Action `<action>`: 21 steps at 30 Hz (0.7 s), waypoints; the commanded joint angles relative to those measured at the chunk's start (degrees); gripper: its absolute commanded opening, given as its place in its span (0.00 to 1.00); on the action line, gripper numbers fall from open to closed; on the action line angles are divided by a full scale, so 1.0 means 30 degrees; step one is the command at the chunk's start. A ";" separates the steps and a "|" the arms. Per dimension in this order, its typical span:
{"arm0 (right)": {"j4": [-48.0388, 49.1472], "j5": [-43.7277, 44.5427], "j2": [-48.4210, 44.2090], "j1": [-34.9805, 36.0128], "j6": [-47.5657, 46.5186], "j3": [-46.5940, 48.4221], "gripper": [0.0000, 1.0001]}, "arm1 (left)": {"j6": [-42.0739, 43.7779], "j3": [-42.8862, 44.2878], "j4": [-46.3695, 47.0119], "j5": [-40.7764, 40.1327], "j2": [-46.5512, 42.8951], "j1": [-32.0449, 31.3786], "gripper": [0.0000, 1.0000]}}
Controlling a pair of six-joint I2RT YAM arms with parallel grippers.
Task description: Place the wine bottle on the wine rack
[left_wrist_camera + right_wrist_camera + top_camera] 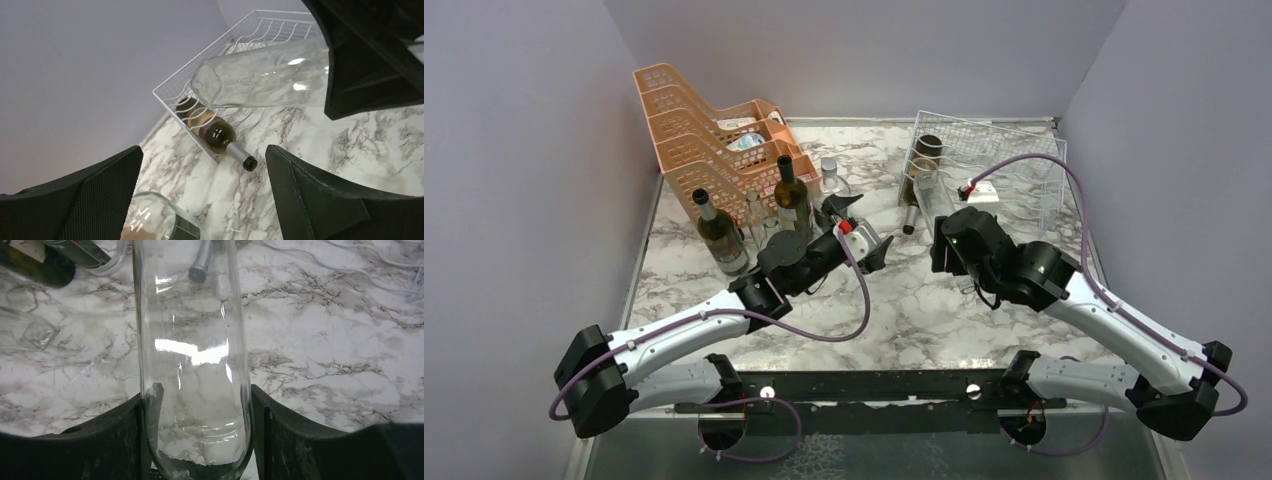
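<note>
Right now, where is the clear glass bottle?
The right gripper holds the clear glass bottle above the marble table, right of centre in the top view, beside the wine rack's racked bottle.

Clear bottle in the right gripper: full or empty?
Empty: the clear bottle shows the marble tabletop straight through, no liquid line.

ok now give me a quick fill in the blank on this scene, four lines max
1. The right tool is shut on a ___ glass bottle.
2. The left tool is ___, with nothing between its fingers.
3. In the wine rack, a labelled bottle lies on its ___.
4. The stacked trays are ___ in colour.

Missing words: clear; open; side; orange
</note>
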 commanded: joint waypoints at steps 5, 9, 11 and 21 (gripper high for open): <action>0.4001 -0.4321 -0.0040 -0.3981 -0.0706 -0.2647 0.01 | -0.4893 0.0917 -0.3047 -0.1734 -0.1421 -0.0107 0.99; 0.5279 -0.5873 -0.0276 -0.5846 -0.0650 -0.4784 0.01 | -0.5817 0.1080 -0.3132 -0.1706 -0.1674 -0.0107 0.99; 0.5746 -0.6509 -0.0290 -0.6758 -0.0611 -0.5637 0.01 | -0.6054 0.0987 -0.2943 -0.1302 -0.1813 -0.0107 0.99; 0.7822 -0.6915 0.0708 -0.9555 -0.0404 -0.7669 0.01 | -0.7414 0.0665 -0.1869 -0.1122 -0.2573 -0.0107 0.99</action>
